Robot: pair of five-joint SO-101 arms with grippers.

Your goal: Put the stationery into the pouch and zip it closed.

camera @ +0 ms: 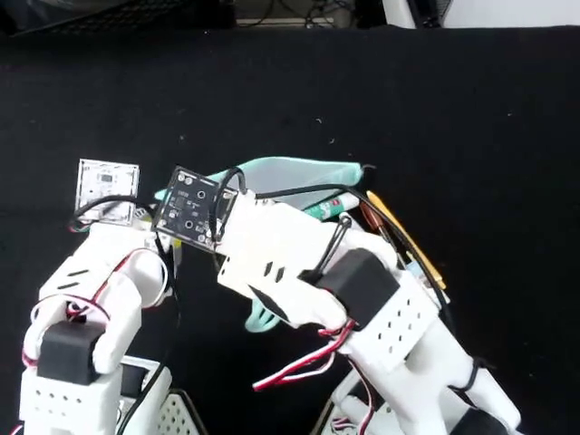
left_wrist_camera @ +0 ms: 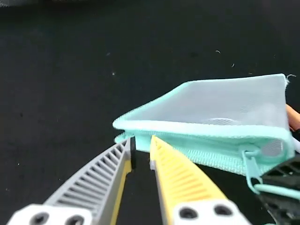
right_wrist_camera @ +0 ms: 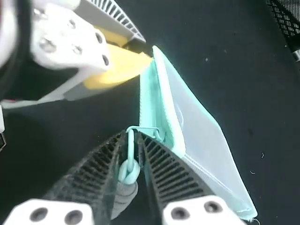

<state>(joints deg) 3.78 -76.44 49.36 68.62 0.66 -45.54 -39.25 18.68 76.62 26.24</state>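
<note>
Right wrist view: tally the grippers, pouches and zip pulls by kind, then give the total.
Grippers: 2, the right gripper and the left gripper
Pouches: 1, the mint pouch
Zip pulls: 1, the zip pull, between the right gripper's fingers
Total: 4

— We are looking at the pouch (left_wrist_camera: pixel 225 108): fine, slightly sheer mesh cloth, edged with a matt woven zip tape.
— And we are seeing a smooth zip pull (right_wrist_camera: pixel 127 171), probably plastic, though we are not making it out well.
— We are noting ribbed matt plastic on the left gripper (left_wrist_camera: pixel 142 150) and the right gripper (right_wrist_camera: pixel 135 140).
— We are finding the table cover (left_wrist_camera: pixel 70 70) to be matt cloth, flecked with lint.
</note>
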